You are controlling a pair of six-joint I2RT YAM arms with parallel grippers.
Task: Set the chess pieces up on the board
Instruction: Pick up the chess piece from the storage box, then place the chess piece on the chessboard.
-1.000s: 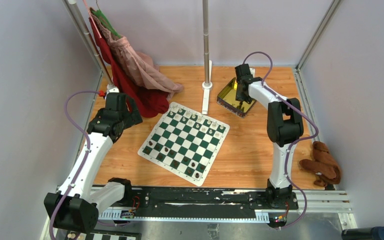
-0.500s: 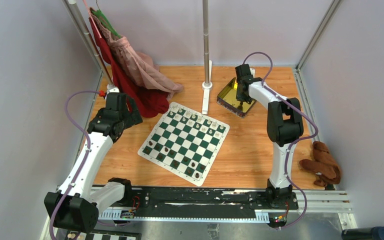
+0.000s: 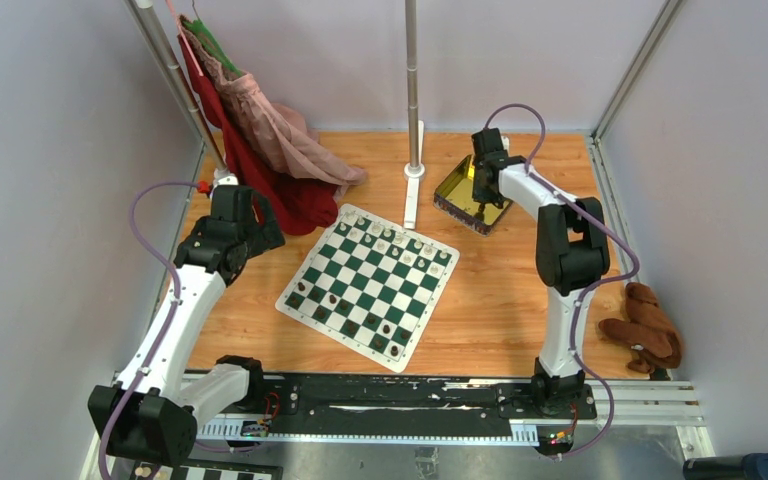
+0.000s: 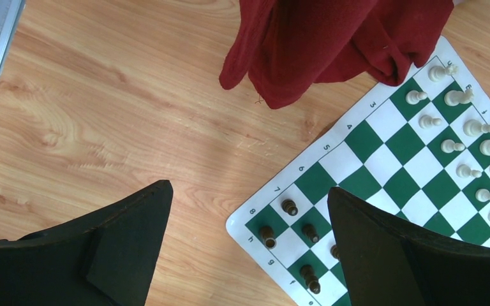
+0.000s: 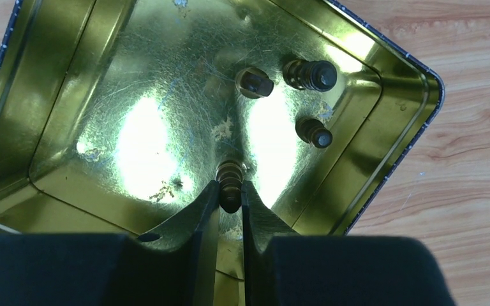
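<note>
The green and white board (image 3: 368, 285) lies mid-table, with cream pieces (image 3: 392, 241) along its far edge and dark pieces (image 3: 338, 306) along its near edge. In the left wrist view the board's corner (image 4: 383, 159) shows dark pieces (image 4: 288, 207) and cream pieces (image 4: 469, 131). My left gripper (image 4: 249, 245) is open and empty, above the wood by that corner. My right gripper (image 5: 230, 199) is inside the yellow tin (image 5: 89, 159), shut on a dark chess piece (image 5: 230, 180). Three more dark pieces (image 5: 311, 75) lie in the tin.
Red and pink cloth (image 3: 275, 160) hangs from a rack at the back left and touches the board's far corner. A metal pole (image 3: 413, 90) stands behind the board. The tin (image 3: 456, 187) sits at the back right. A brown plush toy (image 3: 648, 327) lies at the right edge.
The right wrist has shifted very slightly over the tin. The left arm and the board's pieces have not moved.
</note>
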